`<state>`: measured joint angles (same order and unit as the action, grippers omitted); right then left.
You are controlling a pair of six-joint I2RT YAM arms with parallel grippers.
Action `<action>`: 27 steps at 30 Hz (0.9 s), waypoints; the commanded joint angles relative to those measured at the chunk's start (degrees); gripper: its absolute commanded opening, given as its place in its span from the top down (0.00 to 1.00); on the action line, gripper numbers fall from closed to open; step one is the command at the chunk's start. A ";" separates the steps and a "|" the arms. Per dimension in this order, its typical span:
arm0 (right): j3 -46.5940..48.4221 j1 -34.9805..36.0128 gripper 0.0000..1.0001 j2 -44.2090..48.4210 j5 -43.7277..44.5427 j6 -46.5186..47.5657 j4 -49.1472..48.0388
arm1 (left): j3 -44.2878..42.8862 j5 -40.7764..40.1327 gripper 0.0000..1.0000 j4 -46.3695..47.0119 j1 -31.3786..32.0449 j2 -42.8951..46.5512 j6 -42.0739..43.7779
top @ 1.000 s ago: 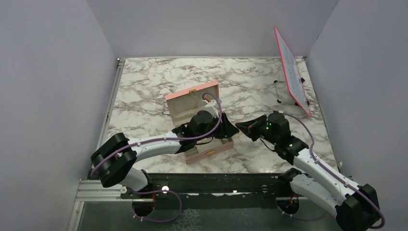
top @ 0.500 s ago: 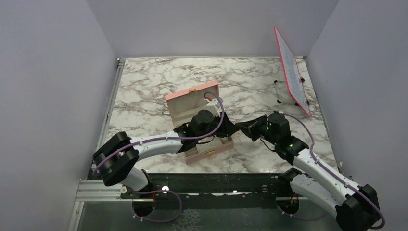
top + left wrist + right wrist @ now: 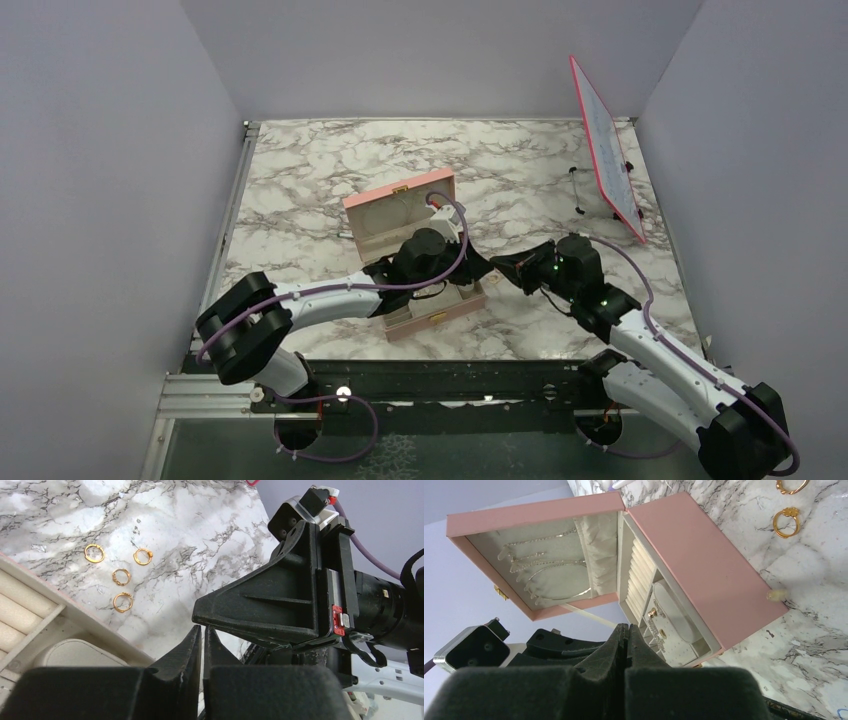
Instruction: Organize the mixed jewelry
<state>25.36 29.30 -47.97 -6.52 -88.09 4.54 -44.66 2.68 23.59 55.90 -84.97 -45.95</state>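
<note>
Jewelry check: 4 gold rings [image 3: 120, 576] lie loose on the desk [image 3: 520, 170] near its middle, just beside the right side of the open pink box [image 3: 400, 215], untouched by either tool. The left gripper [image 3: 202, 630] is over the box's right edge with its fingers almost pressed together. Nothing shows between them, so I can't tell if a piece is pinched. In the top view the left arm has crept slightly toward the box, while the right hasn't moved. The right gripper [image 3: 625, 627] is pressed together with nothing seen in it. The rings likely still need sorting.
</note>
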 commanded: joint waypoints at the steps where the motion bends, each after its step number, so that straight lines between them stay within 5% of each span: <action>1: -0.78 -0.03 0.98 0.59 0.42 -0.61 -0.04 | -2.44 -1.35 0.98 2.42 0.26 -0.67 1.16; 9: 0.93 -0.03 0.93 0.33 6.02 6.49 5.37 | -0.82 -2.26 0.99 2.18 0.22 -0.75 0.70; 18: 5.38 -0.03 0.62 0.79 17.13 27.41 20.47 | -2.41 -1.59 0.89 -5.13 0.26 -0.64 1.90; 27: 8.35 -0.03 0.53 -9.80 6.55 47.93 22.63 | -6.52 -1.02 0.81 -10.70 0.53 -2.72 2.98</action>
<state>32.38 29.26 -53.78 6.02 -52.10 24.95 -48.84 1.87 15.09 55.99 -86.98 -44.40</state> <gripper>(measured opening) 0.467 0.171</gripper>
